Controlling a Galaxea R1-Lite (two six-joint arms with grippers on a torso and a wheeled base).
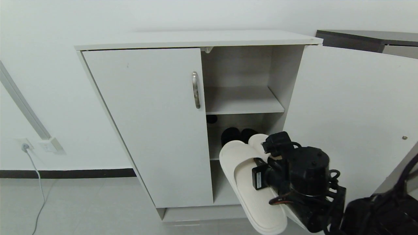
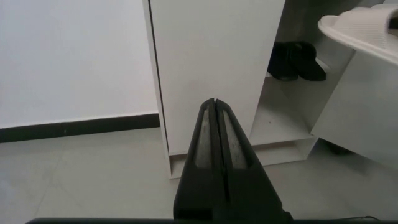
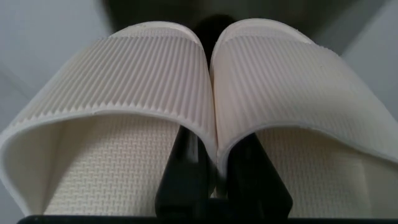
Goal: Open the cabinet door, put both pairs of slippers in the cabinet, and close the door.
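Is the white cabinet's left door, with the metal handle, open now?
No: the white left door sits flush against the cabinet, while the right door stands swung open.

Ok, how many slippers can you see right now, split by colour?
white slippers: 2, clamped together in the right gripper, in front of the open cabinet
black slippers: 2, on a shelf inside the cabinet
Total: 4
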